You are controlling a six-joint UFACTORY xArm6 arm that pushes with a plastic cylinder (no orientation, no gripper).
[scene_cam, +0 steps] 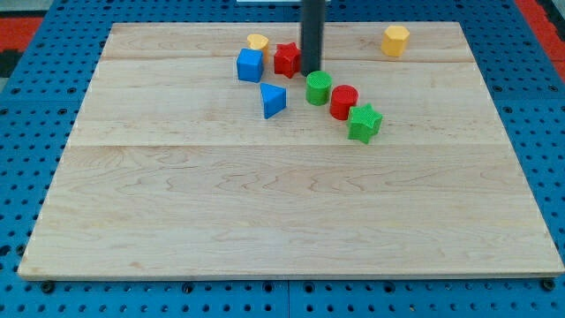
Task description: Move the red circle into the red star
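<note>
The red circle (343, 101) lies on the wooden board (291, 212), right of centre near the view's top. It sits between the green circle (319, 87) on its upper left and the green star (364, 122) on its lower right, close to both. The red star (286, 59) lies further to the upper left. My tip (311, 72) is the lower end of a dark rod; it stands just right of the red star and just above the green circle.
A blue cube (250, 64) sits left of the red star, with a yellow block (257, 41) behind it. A blue triangle (273, 100) lies below them. A yellow hexagon (395, 40) sits at the top right.
</note>
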